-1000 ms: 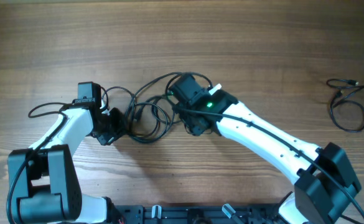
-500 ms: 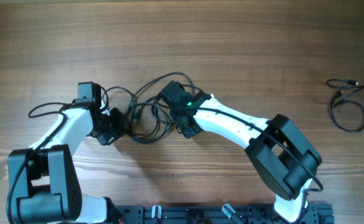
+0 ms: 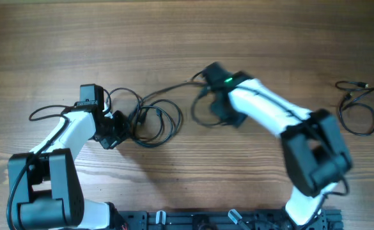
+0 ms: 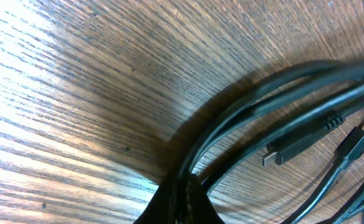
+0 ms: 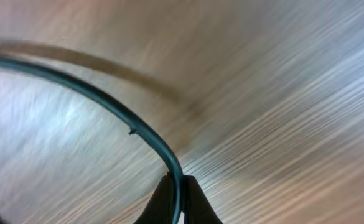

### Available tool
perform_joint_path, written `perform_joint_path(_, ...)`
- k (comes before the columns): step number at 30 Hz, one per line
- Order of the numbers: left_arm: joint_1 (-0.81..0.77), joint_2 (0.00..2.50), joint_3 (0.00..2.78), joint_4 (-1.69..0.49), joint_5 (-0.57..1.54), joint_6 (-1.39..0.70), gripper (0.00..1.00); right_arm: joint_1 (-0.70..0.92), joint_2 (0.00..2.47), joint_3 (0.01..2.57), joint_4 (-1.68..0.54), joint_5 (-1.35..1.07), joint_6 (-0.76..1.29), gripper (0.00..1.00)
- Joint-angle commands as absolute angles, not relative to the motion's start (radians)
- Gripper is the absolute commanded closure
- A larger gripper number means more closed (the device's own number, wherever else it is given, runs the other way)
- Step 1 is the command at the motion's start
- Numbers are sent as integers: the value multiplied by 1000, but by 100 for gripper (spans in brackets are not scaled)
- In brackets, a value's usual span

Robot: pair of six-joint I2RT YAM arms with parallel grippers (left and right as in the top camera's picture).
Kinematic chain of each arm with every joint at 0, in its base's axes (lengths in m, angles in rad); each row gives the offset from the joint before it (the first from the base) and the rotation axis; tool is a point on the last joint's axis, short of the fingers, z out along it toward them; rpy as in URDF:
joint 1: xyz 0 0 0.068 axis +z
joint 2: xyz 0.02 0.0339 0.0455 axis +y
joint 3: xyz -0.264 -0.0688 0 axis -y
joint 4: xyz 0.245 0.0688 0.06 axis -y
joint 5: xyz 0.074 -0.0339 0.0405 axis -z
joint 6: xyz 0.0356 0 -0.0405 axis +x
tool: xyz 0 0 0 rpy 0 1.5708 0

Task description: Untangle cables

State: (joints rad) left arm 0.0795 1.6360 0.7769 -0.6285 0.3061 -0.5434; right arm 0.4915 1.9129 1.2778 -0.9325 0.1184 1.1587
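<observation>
Cables [image 3: 149, 119] pinched in left and right jaws; fingertips [image 4: 182, 205] mostly cut off.

Blk cables [image 4: 197, 155], brown wood-grain table [image 3: 174, 38], white/blk arms [image 3: 266, 110], green LED [image 3: 227, 80] on right

No lettering, label, brand or number can be read on the cables [image 4: 300, 144] or the wooden table [image 4: 76, 74]

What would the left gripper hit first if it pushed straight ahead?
The table top: the left gripper, shut on a strand, points down at the wood just under its tips, not at the cable loops and plug ends.
</observation>
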Motion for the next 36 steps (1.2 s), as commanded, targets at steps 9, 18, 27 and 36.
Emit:
perform_joint_path(9,70,1682,737,-617,242,-511,79,-109,1853,1274,-911,239,655,96)
perform_joint_path(18,70,1682,737,-596,226,-479,19,-311,1860,1249,-810,255,654,96)
perform_joint_path(27,70,1676,742,-590,522,-413,26,-311,1861,1249,-744,18,482,93)
perform_joint_path(36,69,1677,740,-582,350,-487,25,-311,1861,1273,-730,5,471,26)
